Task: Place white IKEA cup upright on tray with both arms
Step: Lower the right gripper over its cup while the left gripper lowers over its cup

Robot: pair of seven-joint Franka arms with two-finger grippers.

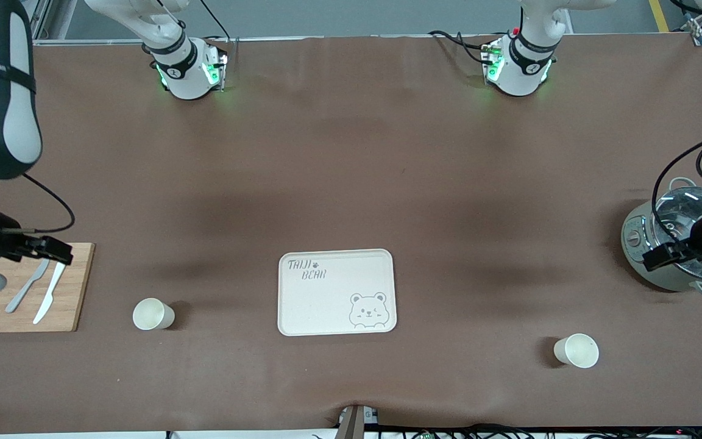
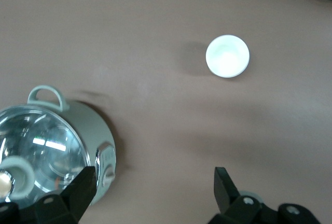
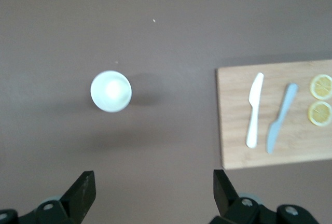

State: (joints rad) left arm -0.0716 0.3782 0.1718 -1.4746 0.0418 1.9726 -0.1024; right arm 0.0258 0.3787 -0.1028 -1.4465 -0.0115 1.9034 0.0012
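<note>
The brown-covered table [image 1: 351, 152] is spanned by the two white arms, their bases set along its edge farthest from the front camera. The cream tray [image 1: 302, 305] lies empty in the middle, near the front camera. A wooden cutting board [image 1: 77, 286] with two knives and two lemon slices is seen at the right arm's end, a steel cooker [image 1: 643, 244] at the left arm's end. Two white cups stand upright on the cloth: one cup [image 1: 153, 314] between board and tray, the other cup [image 1: 576, 350] toward the left arm's end. The right gripper [image 3: 153, 193] is held spread over the board; the left gripper [image 2: 155, 187] is spread over the cooker. Nothing is grasped; the reach is judged pending, requiring descent around each cup.
</note>
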